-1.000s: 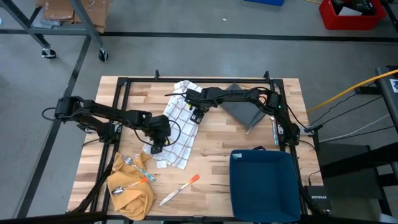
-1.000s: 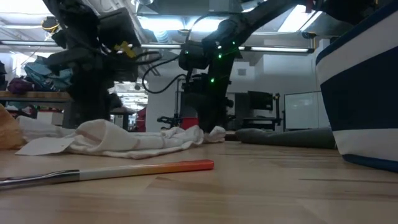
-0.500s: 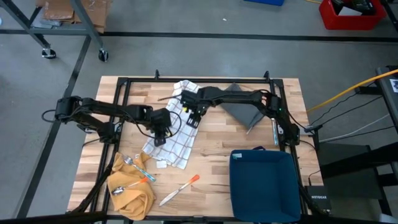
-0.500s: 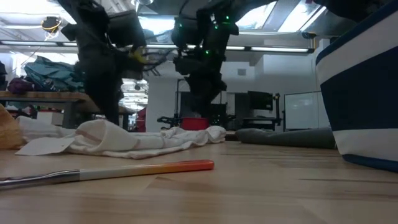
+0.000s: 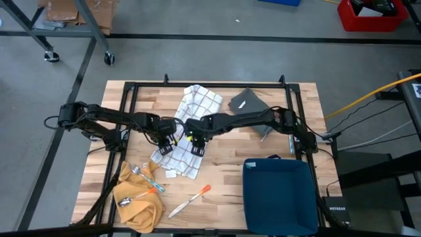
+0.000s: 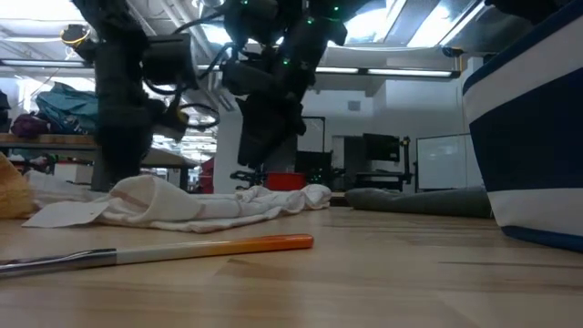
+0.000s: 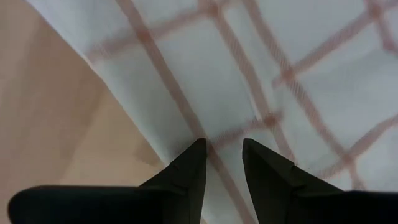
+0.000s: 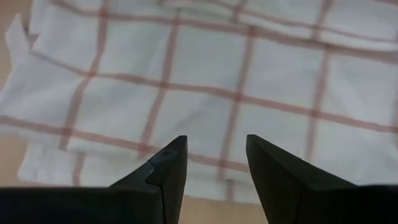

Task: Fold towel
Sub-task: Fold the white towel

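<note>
**Both end effectors over the checked towel at mid-bench**

The bench point(image 5: 217, 171) is a pale wooden top with a dark frame along its edges. At its near right corner stands a blue bin point(image 5: 279, 194), the biggest thing on it; in the low view its blue and white wall fills the right side.

The towel point(image 5: 191, 108) comes next: white with a thin red check, lying as a long, rumpled strip from the far middle of the bench toward the near left. In the low view it shows as a low, bunched white heap point(image 6: 182, 205).

A yellow cloth point(image 5: 139, 201) lies crumpled at the near left corner with a spoon point(image 5: 128, 199) on it. A grey cloth point(image 5: 248, 104) lies flat on the far right part of the bench, a small gap from the towel.

The left end effector point(image 5: 166, 143) is over the towel's left edge; its wrist view shows the fingers point(image 7: 186, 177) parted by a narrow gap, with checked fabric and bare wood beyond them and nothing pinched. The right end effector point(image 5: 197, 145) is just beside it over the strip's middle, fingers point(image 8: 273, 171) spread wider above the fabric, gripping nothing.

A knife point(image 5: 189, 201) with an orange handle lies near the front edge, between the yellow cloth and the bin.
</note>
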Robot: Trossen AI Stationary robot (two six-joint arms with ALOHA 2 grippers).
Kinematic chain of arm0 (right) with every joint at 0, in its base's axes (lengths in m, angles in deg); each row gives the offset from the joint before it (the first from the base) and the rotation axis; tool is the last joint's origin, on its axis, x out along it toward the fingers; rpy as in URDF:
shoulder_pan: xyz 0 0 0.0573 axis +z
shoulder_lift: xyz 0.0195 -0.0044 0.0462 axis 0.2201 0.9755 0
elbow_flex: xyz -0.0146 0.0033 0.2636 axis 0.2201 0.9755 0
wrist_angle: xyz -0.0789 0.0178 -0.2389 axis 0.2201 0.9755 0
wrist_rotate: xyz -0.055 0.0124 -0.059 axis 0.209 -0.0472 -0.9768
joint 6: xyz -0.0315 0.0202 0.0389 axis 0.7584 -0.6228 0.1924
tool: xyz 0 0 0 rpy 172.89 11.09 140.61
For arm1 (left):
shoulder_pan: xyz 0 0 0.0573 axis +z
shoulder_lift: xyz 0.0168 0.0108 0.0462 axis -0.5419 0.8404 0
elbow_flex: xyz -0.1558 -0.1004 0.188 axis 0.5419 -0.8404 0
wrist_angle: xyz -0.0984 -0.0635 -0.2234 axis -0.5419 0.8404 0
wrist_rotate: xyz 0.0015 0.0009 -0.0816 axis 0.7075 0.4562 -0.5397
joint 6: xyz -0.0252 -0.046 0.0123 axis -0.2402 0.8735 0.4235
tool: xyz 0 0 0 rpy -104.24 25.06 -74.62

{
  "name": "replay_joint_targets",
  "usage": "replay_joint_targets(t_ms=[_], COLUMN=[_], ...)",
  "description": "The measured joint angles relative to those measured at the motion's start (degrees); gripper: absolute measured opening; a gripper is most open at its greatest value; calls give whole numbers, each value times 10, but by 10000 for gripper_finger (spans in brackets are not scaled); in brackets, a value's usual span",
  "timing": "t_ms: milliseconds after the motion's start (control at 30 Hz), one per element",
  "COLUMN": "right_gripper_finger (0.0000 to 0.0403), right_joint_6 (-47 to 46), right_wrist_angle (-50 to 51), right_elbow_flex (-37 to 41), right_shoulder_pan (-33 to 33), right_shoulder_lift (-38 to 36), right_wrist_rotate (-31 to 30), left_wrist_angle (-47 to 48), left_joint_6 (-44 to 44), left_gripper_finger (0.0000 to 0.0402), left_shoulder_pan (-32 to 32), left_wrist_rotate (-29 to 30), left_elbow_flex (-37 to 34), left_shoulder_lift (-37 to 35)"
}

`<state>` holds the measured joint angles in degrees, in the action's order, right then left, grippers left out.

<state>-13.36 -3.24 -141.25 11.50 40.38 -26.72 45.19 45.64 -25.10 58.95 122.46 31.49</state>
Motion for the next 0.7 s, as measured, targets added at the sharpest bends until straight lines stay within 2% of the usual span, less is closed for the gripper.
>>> replay_joint_targets(t_ms=[167,433,700], right_gripper_finger=[168,168,168], right_joint_6=[-3,-1,63], right_wrist_angle=[-3,38,154], right_elbow_flex=[22,23,22], right_shoulder_pan=[6,5,4], right_shoulder_lift=[14,44,42], right_wrist_rotate=[-6,-15,-109], left_wrist_angle=[-5,-72,-204], left_joint_6=[21,16,-32], left_gripper_finger=[98,98,98], left_shoulder_pan=[-28,-77,-123], left_wrist_rotate=[-5,-60,-72], left_elbow_flex=[-16,-24,-24], left_shoulder_lift=[0,1,6])
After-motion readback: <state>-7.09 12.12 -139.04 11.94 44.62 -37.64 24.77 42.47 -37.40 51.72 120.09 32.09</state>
